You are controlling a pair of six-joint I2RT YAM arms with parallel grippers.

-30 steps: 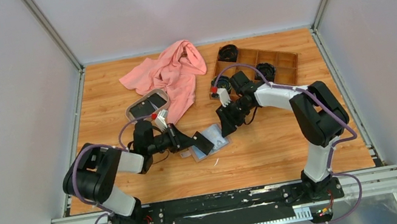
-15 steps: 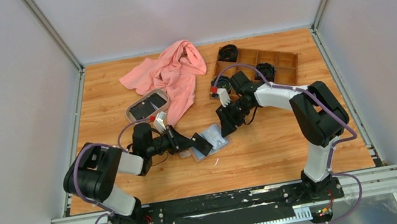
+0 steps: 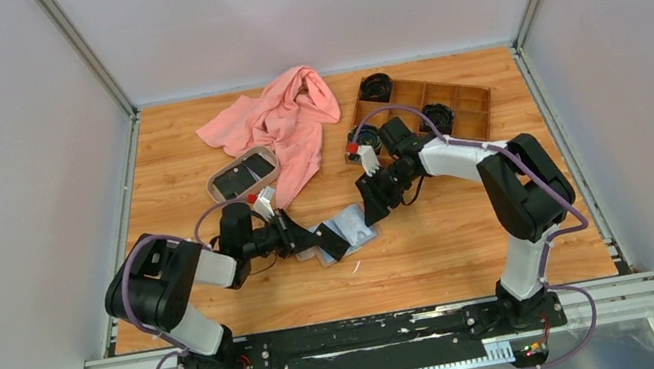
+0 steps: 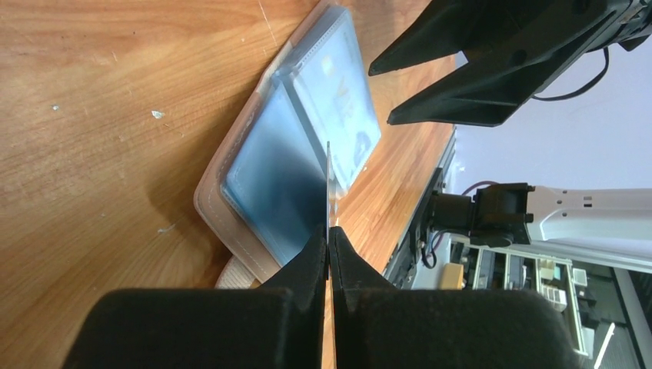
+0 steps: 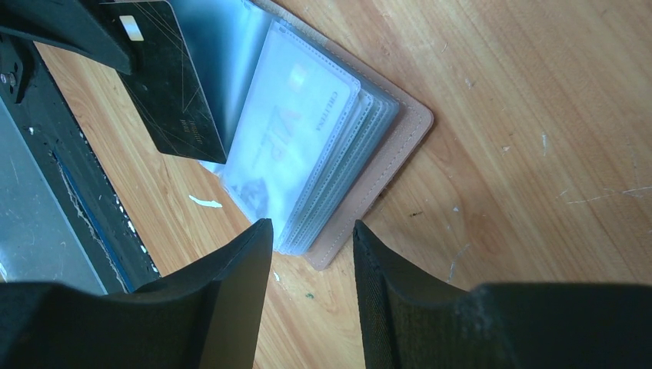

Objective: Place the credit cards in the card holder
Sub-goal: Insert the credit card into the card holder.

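Note:
The card holder (image 3: 356, 226) lies open on the wood, tan outside, with a stack of clear sleeves (image 5: 307, 146) inside. My left gripper (image 4: 329, 229) is shut on a black credit card (image 5: 173, 84). The left wrist view shows that card edge-on, with its far end over the holder's grey-blue lining (image 4: 269, 181). My right gripper (image 5: 311, 225) stands open just off the holder's right corner, holding nothing. More dark cards lie in the oval tray (image 3: 242, 172). In the top view the left gripper (image 3: 330, 244) is at the holder's left side and the right gripper (image 3: 372, 208) at its right.
A pink cloth (image 3: 276, 117) is heaped behind the tray. At the back right stands a brown compartment box (image 3: 451, 107) with black round items (image 3: 376, 86) in and beside it. Metal rails run along the table's sides and near edge.
My left gripper has come down a little with the card; the open holder looks much as before. The right arm has not moved.

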